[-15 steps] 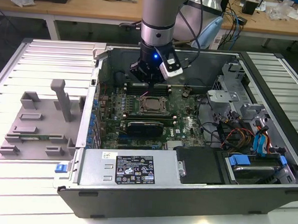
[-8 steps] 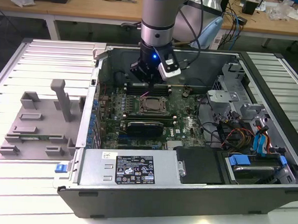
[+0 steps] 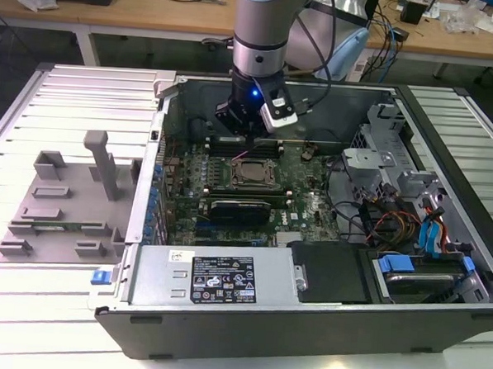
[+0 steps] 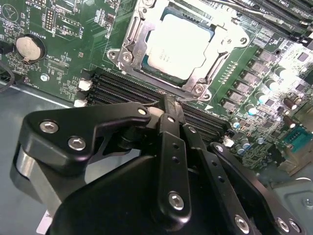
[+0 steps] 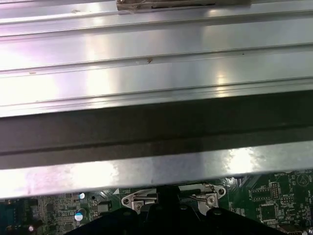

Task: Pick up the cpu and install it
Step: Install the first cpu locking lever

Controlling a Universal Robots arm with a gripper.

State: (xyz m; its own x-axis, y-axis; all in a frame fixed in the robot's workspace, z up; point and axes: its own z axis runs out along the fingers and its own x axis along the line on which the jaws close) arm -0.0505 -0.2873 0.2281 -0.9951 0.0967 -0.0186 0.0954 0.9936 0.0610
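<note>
While the arm reaches down into the open computer case (image 3: 306, 316), the gripper (image 3: 242, 133) hangs just above the motherboard (image 3: 307, 206), close to the case's far wall in the exterior view. The cpu (image 4: 179, 46) sits flat inside the socket frame (image 4: 128, 43) on the board, its pale silver top plate facing up and unobstructed; in the exterior view it shows as a small square (image 3: 250, 173) just in front of the gripper. In the second wrist view the black fingers (image 4: 172, 113) come together to a narrow point with nothing between them, their tip over the dark memory slots (image 4: 122, 90) beside the socket, just short of the cpu and not touching it. A round coin battery (image 4: 29, 46) lies on the board well apart from the socket. In the first wrist view the case's metal wall (image 5: 156, 166) and the ribbed silver surface (image 5: 146, 44) beyond it are seen, with a strip of green board below. On the exterior view's left, a grey moulded fixture (image 3: 59, 208) rests on the ribbed surface outside the case.
</note>
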